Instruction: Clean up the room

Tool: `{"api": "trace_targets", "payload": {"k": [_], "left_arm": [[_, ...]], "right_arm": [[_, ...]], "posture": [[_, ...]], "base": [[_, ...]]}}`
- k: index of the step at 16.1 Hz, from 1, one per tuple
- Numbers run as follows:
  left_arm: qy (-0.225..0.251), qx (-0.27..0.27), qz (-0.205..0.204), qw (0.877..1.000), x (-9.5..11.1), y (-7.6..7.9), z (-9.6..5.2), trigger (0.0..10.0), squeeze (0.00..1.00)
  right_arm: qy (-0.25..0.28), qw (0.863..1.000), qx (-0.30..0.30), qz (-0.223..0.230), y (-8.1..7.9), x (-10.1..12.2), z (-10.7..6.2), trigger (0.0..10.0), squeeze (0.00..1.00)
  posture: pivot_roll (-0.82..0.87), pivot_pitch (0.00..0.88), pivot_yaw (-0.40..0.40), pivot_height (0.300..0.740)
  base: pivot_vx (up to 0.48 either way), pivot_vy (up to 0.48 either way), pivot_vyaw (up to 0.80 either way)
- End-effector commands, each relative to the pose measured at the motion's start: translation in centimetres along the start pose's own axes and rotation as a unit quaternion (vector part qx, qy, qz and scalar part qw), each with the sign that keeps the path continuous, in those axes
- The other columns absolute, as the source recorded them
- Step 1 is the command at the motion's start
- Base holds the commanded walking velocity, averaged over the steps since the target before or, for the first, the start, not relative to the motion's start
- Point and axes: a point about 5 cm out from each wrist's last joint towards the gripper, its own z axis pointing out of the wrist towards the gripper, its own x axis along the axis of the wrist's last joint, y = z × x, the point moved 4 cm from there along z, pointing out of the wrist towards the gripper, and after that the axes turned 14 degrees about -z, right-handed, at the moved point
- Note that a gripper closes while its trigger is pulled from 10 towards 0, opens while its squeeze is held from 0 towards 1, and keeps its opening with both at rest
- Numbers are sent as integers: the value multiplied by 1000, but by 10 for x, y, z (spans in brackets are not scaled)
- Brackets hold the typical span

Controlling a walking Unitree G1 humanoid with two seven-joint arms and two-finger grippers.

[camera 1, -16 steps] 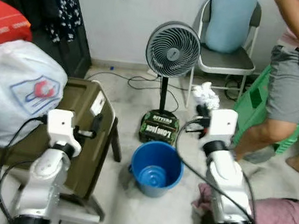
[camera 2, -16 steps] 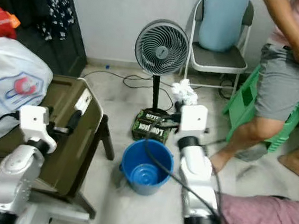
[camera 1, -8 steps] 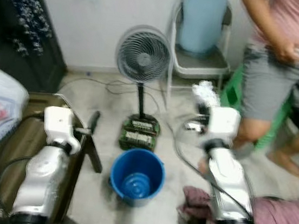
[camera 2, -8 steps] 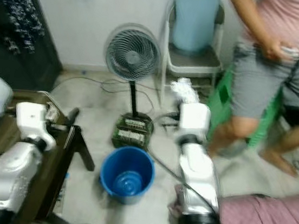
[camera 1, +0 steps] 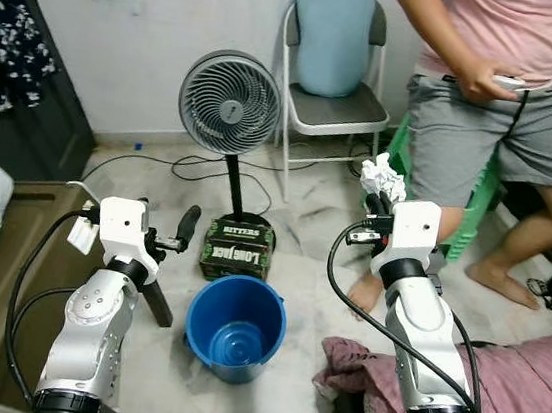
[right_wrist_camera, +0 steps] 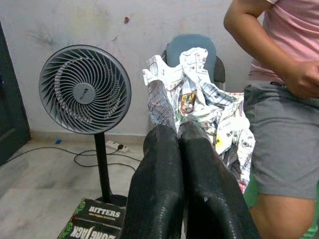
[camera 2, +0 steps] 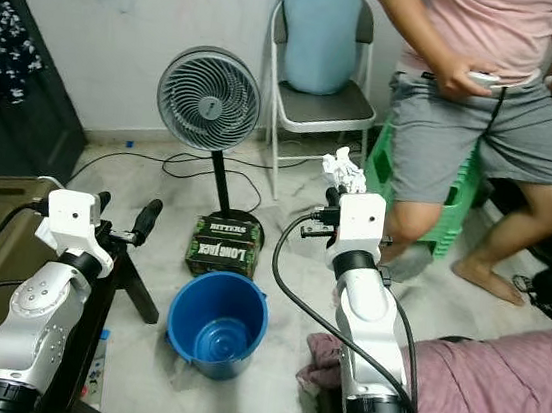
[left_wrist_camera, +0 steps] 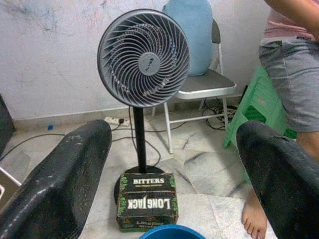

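Since a second ago, camera swung right. Right gripper [right_wrist_camera: 182, 132] clamps crumpled paper [right_wrist_camera: 195, 107], right of blue bucket [camera 1: 235, 324]. Left gripper [left_wrist_camera: 169, 179] spread, empty.

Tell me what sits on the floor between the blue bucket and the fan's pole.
A dark box printed BITTERS sits between the blue bucket and the fan pole, on the fan's base, as the left eye view shows.
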Motion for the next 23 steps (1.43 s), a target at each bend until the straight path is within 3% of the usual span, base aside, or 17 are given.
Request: {"api": "trace_targets", "payload": {"k": [1, 4, 15, 23], "left_arm": [[1, 4, 4, 1000, 2, -5, -2, 10000, 0], [1, 2, 3, 1000, 2, -4, -2, 10000, 0], [2, 1, 5, 1000, 2, -4, 0, 10000, 0], [4, 27, 14, 1000, 3, -11, 1, 10000, 0]], "right_arm": [[16, 1000, -1, -1, 0, 9, 3, 10000, 0], [15, 1000, -1, 0, 0, 9, 3, 10000, 0], [19, 1000, 3, -3, -2, 10, 5, 10000, 0], [31, 999, 13, 0, -6, 14, 6, 10000, 0]], "posture": [[-61, 0, 56, 740], [-61, 0, 55, 740], [-59, 0, 53, 740], [-53, 0, 52, 740]], "base": [[0, 0, 800], [165, 0, 602], [290, 0, 0], [100, 0, 653]]}}
